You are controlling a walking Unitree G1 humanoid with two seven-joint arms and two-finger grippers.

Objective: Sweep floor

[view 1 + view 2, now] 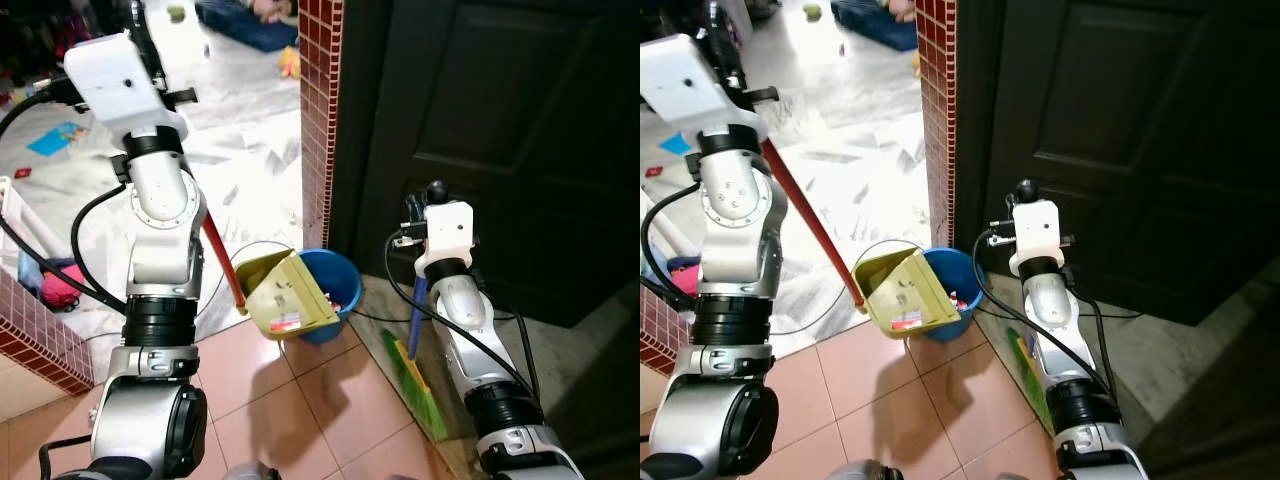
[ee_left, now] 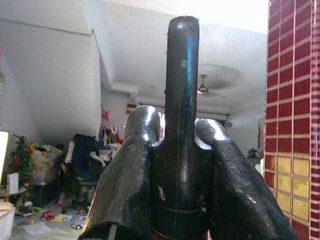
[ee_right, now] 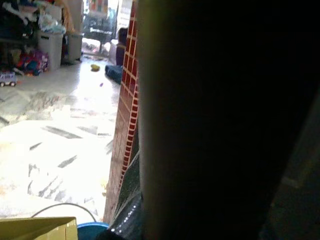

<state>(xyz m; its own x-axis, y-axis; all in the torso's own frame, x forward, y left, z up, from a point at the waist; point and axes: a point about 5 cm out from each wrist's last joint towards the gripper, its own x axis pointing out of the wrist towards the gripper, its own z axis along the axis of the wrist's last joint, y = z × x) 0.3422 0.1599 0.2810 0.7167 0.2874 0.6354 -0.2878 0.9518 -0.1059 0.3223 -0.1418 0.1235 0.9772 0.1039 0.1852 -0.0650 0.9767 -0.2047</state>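
Observation:
My left gripper [image 2: 179, 134] is raised high at the left and shut on the black end of the dustpan's red handle [image 1: 221, 262]. The yellow-green dustpan [image 1: 287, 293] hangs tilted over the rim of a blue bucket [image 1: 337, 283], with a few red and white scraps lying in it. On the right, my right gripper [image 1: 428, 203] is shut on the broom, whose blue handle [image 1: 417, 316] runs down beside my forearm. The broom's green bristles [image 1: 422, 388] rest on the floor by the dark door [image 1: 500, 130].
A red-tiled pillar [image 1: 318, 110] rises just behind the bucket. A low red-tiled wall [image 1: 30, 345] stands at the left, with a pink thing [image 1: 58, 290] behind it. Toys and a blue paper [image 1: 55, 137] litter the marble floor beyond. A thin cable [image 1: 255, 245] lies near the bucket.

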